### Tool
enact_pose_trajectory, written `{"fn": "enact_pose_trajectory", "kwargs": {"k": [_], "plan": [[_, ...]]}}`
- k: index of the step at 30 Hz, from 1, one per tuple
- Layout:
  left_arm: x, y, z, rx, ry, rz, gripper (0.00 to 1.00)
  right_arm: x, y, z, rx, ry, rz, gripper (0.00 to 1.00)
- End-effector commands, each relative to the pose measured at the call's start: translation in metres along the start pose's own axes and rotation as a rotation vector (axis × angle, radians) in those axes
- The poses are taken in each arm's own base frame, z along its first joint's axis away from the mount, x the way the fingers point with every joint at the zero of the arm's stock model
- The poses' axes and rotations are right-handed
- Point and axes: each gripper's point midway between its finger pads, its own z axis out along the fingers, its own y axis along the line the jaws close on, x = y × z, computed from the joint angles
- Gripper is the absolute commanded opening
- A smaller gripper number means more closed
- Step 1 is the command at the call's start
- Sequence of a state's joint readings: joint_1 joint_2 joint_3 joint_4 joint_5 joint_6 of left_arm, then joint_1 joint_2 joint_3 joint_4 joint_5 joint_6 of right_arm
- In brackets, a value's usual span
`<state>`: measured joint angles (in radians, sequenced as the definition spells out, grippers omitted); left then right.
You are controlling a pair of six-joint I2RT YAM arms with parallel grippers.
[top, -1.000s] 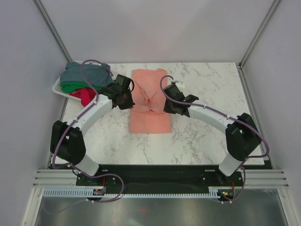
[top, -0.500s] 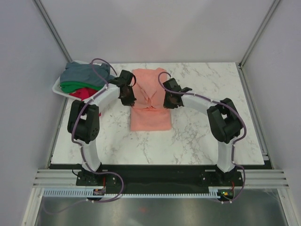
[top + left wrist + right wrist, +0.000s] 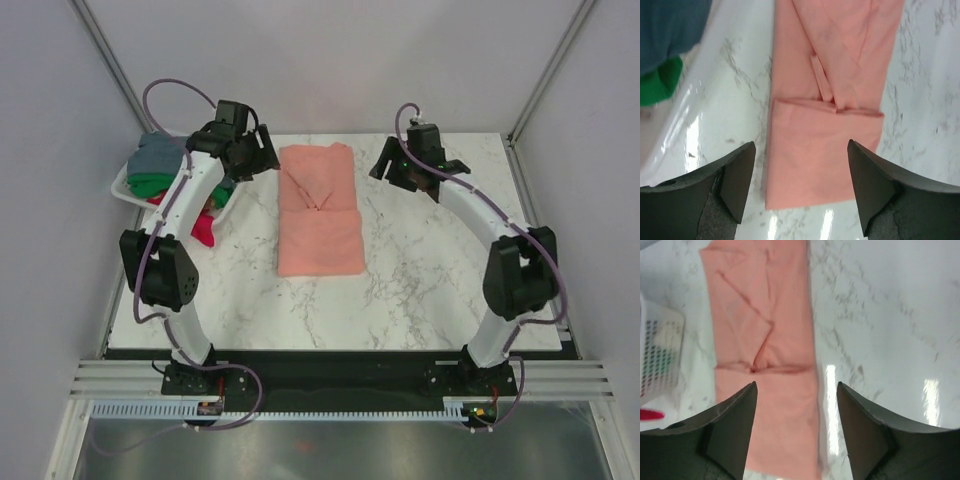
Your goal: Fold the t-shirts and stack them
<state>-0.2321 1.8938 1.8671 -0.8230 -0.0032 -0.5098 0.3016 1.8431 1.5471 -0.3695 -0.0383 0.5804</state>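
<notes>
The pink shirt (image 3: 318,210) is flanked at ten and two o'clock by the left gripper (image 3: 262,155) and right gripper (image 3: 388,166), both spread wide, empty

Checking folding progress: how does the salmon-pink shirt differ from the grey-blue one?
The salmon-pink shirt lies flat on the table, folded into a rectangle; the grey-blue shirt sits bunched in the white basket. The pink lies alone; the grey-blue tops a green shirt and a red shirt. Both are plain cloth.

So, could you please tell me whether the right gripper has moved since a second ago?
Yes. The right gripper has pulled off the salmon-pink folded cloth t-shirt toward the white marble table's far edge.
</notes>
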Motion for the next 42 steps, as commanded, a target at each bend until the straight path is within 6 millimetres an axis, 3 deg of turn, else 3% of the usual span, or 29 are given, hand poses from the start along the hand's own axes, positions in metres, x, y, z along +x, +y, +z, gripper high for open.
{"fn": "enact_pose_trajectory", "kwargs": {"k": [1, 2, 3, 4, 5, 6, 7, 8, 14, 19, 25, 29, 34, 35, 36, 37, 38, 39, 41, 42], "plan": [[0.031, -0.013, -0.05, 0.077, 0.009, 0.055, 0.81, 0.044, 0.035, -0.042, -0.199, 0.062, -0.007, 0.7], [0.067, -0.009, -0.04, 0.1, 0.086, 0.039, 0.8, 0.079, 0.035, -0.042, -0.263, 0.126, 0.019, 0.53], [0.067, -0.019, -0.042, 0.171, 0.048, 0.036, 0.79, 0.087, 0.041, -0.053, -0.31, 0.127, 0.035, 0.42], [0.075, -0.026, -0.045, 0.229, 0.04, 0.036, 0.79, 0.1, 0.042, -0.055, -0.35, 0.154, 0.053, 0.34], [0.103, -0.021, -0.048, 0.262, 0.067, 0.023, 0.79, 0.115, 0.048, -0.061, -0.409, 0.198, 0.093, 0.27], [0.103, -0.035, -0.051, 0.354, 0.034, 0.027, 0.79, 0.132, 0.045, -0.059, -0.45, 0.212, 0.103, 0.17], [0.129, -0.025, -0.043, 0.353, 0.078, 0.018, 0.78, 0.142, 0.044, -0.058, -0.467, 0.234, 0.115, 0.14], [0.134, -0.029, -0.05, 0.392, 0.08, 0.005, 0.77, 0.157, 0.045, -0.059, -0.503, 0.272, 0.134, 0.11], [0.166, -0.038, -0.035, 0.5, 0.123, -0.035, 0.73, 0.2, 0.031, -0.038, -0.531, 0.375, 0.165, 0.07], [0.203, -0.038, -0.005, 0.474, 0.214, -0.036, 0.7, 0.235, 0.005, -0.021, -0.466, 0.447, 0.175, 0.04], [0.259, 0.0, 0.016, 0.373, 0.302, -0.077, 0.68, 0.271, -0.031, -0.028, -0.363, 0.488, 0.18, 0.02], [0.288, 0.021, 0.018, 0.305, 0.34, -0.079, 0.67, 0.28, -0.049, -0.042, -0.311, 0.461, 0.162, 0.02], [0.336, 0.027, 0.009, 0.269, 0.422, -0.03, 0.65, 0.298, -0.076, -0.064, -0.217, 0.475, 0.163, 0.01], [0.339, 0.024, 0.004, 0.281, 0.418, -0.023, 0.65, 0.294, -0.075, -0.07, -0.218, 0.448, 0.158, 0.01], [0.354, 0.027, -0.003, 0.269, 0.447, -0.015, 0.64, 0.295, -0.079, -0.075, -0.207, 0.444, 0.155, 0.01], [0.359, 0.028, -0.007, 0.261, 0.449, -0.01, 0.64, 0.304, -0.089, -0.083, -0.17, 0.47, 0.157, 0.01], [0.357, 0.023, -0.016, 0.282, 0.431, -0.01, 0.64, 0.298, -0.087, -0.089, -0.178, 0.446, 0.141, 0.02], [0.37, 0.025, -0.026, 0.266, 0.463, -0.01, 0.64, 0.295, -0.09, -0.091, -0.159, 0.428, 0.122, 0.04], [0.369, 0.017, -0.04, 0.282, 0.449, -0.003, 0.64, 0.287, -0.087, -0.102, -0.161, 0.42, 0.1, 0.07], [0.358, 0.003, -0.052, 0.326, 0.413, -0.004, 0.66, 0.28, -0.083, -0.104, -0.173, 0.403, 0.076, 0.1]]}}
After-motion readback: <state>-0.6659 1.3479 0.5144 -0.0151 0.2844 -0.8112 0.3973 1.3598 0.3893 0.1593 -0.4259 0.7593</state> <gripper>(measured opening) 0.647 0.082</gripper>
